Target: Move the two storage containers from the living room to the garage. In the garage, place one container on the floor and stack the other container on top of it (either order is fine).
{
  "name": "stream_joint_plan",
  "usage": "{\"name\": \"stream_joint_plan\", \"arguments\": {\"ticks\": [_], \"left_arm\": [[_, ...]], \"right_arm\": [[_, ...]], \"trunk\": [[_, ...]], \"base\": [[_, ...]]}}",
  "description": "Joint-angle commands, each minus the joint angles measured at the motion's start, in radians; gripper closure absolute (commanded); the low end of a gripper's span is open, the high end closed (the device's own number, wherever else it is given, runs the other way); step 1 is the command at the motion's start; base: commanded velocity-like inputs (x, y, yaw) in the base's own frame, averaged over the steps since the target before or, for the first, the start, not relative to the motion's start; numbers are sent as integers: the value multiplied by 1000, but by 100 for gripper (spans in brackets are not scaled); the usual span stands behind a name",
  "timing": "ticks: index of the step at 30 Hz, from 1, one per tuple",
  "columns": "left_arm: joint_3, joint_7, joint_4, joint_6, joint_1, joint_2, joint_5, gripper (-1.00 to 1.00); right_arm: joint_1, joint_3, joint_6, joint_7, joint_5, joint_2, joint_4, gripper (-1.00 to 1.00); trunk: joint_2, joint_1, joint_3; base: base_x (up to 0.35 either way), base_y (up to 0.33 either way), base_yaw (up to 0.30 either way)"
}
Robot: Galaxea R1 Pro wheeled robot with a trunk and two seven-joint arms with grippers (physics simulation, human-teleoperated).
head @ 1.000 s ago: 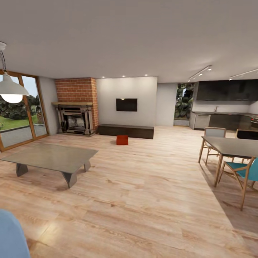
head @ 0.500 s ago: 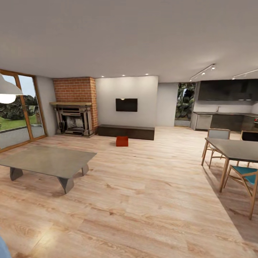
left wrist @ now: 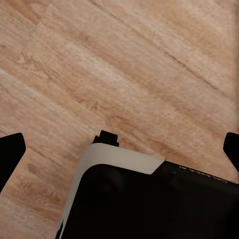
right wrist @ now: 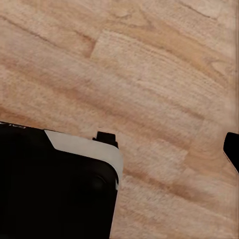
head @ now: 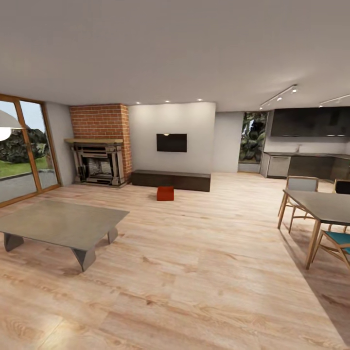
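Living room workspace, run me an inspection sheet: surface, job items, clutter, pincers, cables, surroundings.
Surface: light wood-plank floor, bare under both wrist cameras.
Job's things: one orange-red box-shaped storage container on the floor in front of the long dark low bench; a second one, nothing seen.
Clutter: low grey coffee table near left; dark dining table with wooden chairs at right.
Pincers: left pincer shows dark fingertips wide apart, holding nothing; right pincer one fingertip at the frame edge, state unclear.
Cables: nothing seen.
Surroundings: red brick fireplace, wall TV, glass doors, dark kitchen units.
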Motion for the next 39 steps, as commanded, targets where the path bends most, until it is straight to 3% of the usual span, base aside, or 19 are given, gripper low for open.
{"name": "stream_joint_plan", "arguments": {"ticks": [1, 39], "left_arm": [[-8, 2, 0, 0, -1, 0, 8, -100], [-8, 2, 0, -1, -1, 0, 8, -100]], "right_arm": [[-1, 5, -4, -4, 5, 0, 3, -100], [-1, 6, -3, -13, 5, 0, 3, -100]], "trunk": [[-1, 1, -2], [-1, 1, -2]], "base": [[324, 0, 0], [324, 0, 0]]}}
